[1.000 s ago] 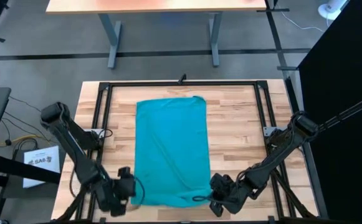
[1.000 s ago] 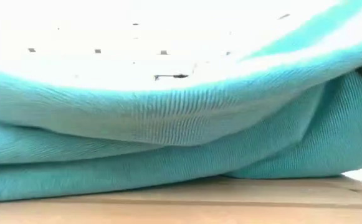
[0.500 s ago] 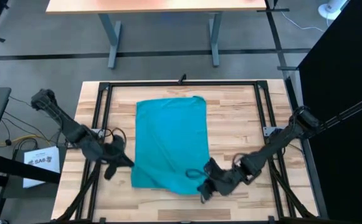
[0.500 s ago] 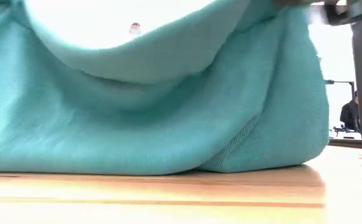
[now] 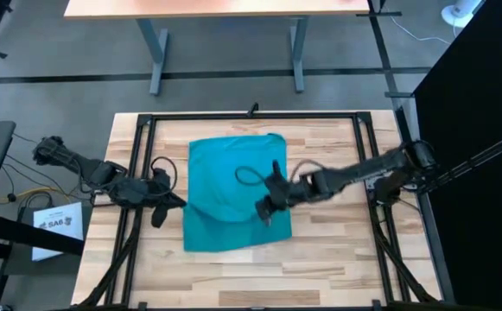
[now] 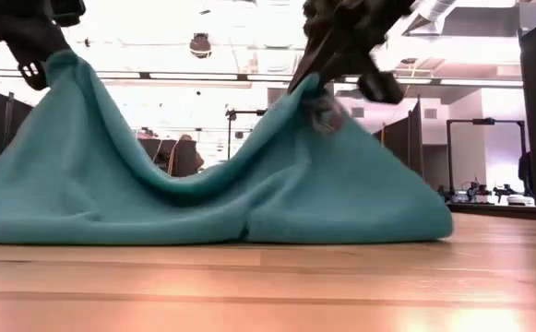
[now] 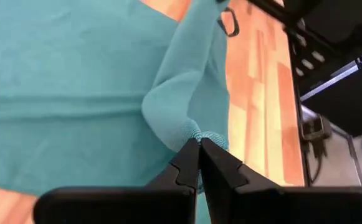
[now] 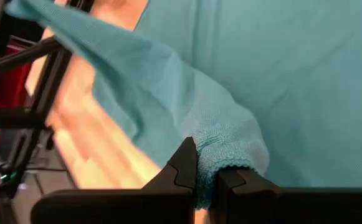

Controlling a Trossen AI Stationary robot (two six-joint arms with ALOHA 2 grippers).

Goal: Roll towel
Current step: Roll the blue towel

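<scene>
The teal towel (image 5: 231, 177) lies lengthwise on the wooden table, its far part flat. Its near end is raised into two peaks with a sag between them (image 6: 203, 189). My left gripper (image 5: 176, 204) is shut on the left peak (image 6: 60, 63) at the towel's left edge. My right gripper (image 5: 268, 207) is shut on the right peak (image 6: 309, 92), over the towel's right half. The fold below the peaks (image 5: 233, 240) rests on the table. My left gripper pinches a towel corner (image 7: 192, 132) between its two fingers. The fingers come slanting from the table's left. The corner is lifted clear, and the cloth hangs slack from it down to the table. My right gripper pinches a hemmed towel corner (image 8: 230, 152) between its two fingers, coming from the table's right. The corner is raised off the table, and cloth drapes slack from it toward the left peak.
A black metal frame (image 5: 251, 115) runs around the table top. Bare wood (image 5: 233, 276) lies between the towel and the near edge, and to the right (image 5: 337, 225). A second table (image 5: 225, 9) stands beyond the far edge. A paper sheet (image 5: 56, 226) lies off the left side.
Both grippers have risen and gone from the near edge toward the far edge, staying shut on the towel's near corners. The right one has gone farther, over the towel. The towel's near end has lifted and folded back over the rest; the far end has stayed flat.
</scene>
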